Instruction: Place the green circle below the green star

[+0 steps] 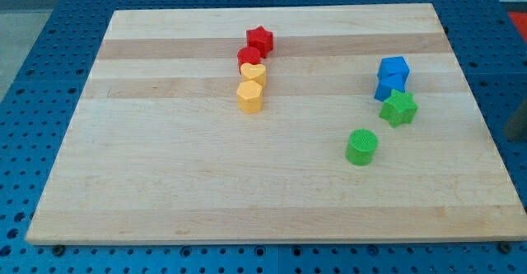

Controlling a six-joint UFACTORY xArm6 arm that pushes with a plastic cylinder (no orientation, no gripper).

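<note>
The green circle (361,146) stands on the wooden board (165,183), right of the middle. The green star (398,107) is above it and to its right, a short gap apart. The star touches the lower of two blue blocks (389,86). My tip cannot be made out. A dark blurred shape (517,126) shows at the view's right edge, past the board's edge and well to the right of the green star.
A blue cube (394,67) sits above the other blue block. Near the top middle, a column runs downward: red star (259,39), red circle (249,58), yellow heart (254,74), yellow hexagon (249,96). A blue pegboard surrounds the board.
</note>
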